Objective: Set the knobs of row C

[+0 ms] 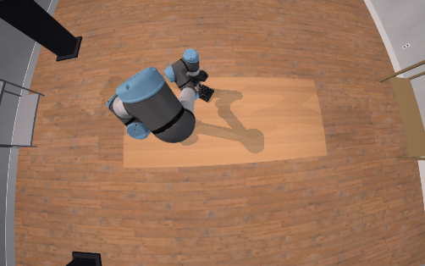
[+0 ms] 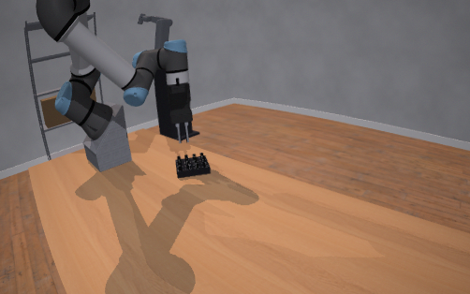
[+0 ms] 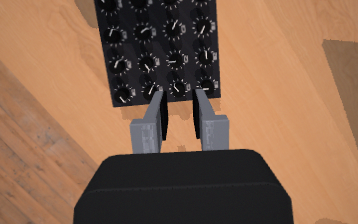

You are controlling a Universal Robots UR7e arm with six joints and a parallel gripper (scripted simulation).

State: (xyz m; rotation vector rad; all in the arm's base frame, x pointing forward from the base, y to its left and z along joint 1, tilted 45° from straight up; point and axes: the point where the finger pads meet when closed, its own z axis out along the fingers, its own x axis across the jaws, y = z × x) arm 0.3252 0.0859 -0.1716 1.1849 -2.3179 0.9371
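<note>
The black knob box (image 1: 206,93) (image 2: 193,171) (image 3: 135,49) stands on the table. In the wrist view the printed names lie right of the knobs, so the front faces right and row A is the left column. Knob A1 (image 3: 122,94) has its line toward the lower right. Knob C1 (image 3: 179,89) has its line toward the upper left, C2 (image 3: 176,60) toward the left, C3 (image 3: 173,29) toward the upper right. The top knobs are partly cut off. My gripper (image 2: 184,141) (image 3: 180,105) is partly open and empty, above the box, its fingertips on either side of C1 in the wrist view.
The wooden table (image 1: 288,140) (image 2: 281,253) carries the box near one long edge. The grey robot pedestal (image 2: 111,156) stands left of the box in the exterior view. A dark column (image 2: 168,108) rises beyond the gripper. The arm's shadow falls across the table.
</note>
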